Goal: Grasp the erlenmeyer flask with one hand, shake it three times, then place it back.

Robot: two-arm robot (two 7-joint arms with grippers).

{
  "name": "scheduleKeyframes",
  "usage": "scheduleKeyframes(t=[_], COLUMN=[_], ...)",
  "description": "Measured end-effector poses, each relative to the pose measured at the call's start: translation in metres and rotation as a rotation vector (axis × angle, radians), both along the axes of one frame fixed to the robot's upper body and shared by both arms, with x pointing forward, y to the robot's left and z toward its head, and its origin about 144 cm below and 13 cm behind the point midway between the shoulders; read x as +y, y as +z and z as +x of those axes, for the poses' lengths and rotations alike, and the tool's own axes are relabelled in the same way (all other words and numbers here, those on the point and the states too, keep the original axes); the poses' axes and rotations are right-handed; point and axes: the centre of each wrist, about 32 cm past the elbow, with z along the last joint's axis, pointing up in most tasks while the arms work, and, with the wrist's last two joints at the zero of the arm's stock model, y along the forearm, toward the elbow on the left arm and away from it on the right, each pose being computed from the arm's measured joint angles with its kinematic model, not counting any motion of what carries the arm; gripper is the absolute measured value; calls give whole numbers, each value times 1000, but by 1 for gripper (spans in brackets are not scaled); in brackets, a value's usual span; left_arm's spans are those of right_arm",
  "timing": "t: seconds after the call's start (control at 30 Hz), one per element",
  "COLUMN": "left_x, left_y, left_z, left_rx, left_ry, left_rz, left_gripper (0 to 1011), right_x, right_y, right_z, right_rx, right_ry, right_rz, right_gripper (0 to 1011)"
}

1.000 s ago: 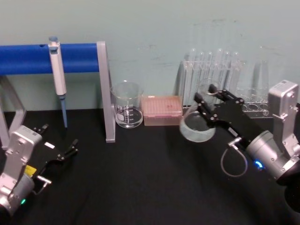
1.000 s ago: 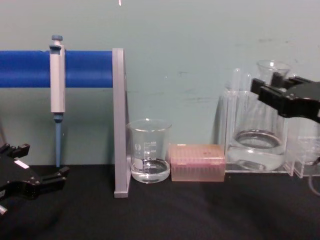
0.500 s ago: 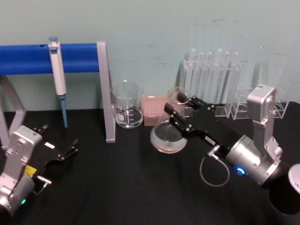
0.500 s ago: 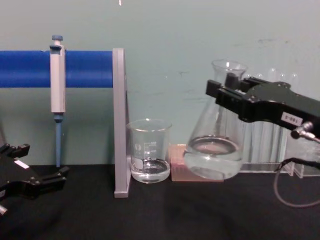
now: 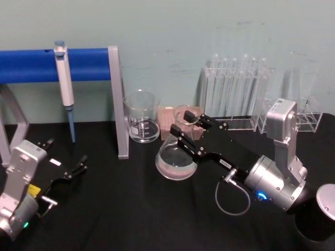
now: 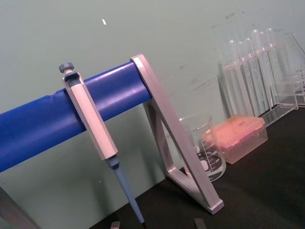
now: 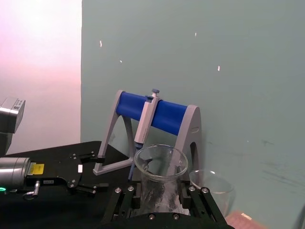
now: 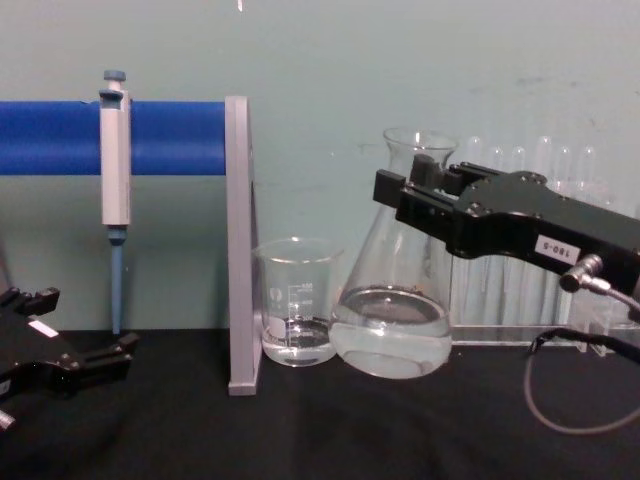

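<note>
The erlenmeyer flask (image 5: 175, 161) is clear glass with a little clear liquid and stands upright in front of the pink tip box. My right gripper (image 5: 188, 127) is shut on its neck, just under the rim. From the chest, the flask (image 8: 391, 338) hangs low beside the beaker, its neck clamped by the right gripper (image 8: 418, 196). I cannot tell whether its base touches the table. The right wrist view looks down on the flask rim (image 7: 161, 161) between the black jaws. My left gripper (image 5: 67, 159) rests open at the near left, holding nothing.
A blue pipette stand (image 5: 78, 64) with a hanging pipette (image 5: 65, 83) fills the back left. A glass beaker (image 5: 142, 119) stands by its grey post. The pink tip box (image 5: 167, 119) and a test tube rack (image 5: 238, 94) line the back wall. A clear rack (image 5: 310, 112) sits far right.
My right gripper has carried the flask leftward and down, from in front of the test tube rack to a spot in front of the tip box. The left arm has not moved.
</note>
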Motion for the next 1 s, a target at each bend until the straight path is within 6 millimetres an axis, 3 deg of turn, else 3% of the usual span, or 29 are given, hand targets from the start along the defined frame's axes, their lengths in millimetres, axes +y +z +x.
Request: scheduleKeyframes(t=[1.0], left_x=[0], left_y=[0], left_z=[0], left_rx=[0], left_ry=[0], left_rz=[0], left_gripper=[1001], right_x=[-2], right_y=[-7], right_z=[8], right_rx=[15], right_ry=[15], right_rz=[-19], right_gripper=[450])
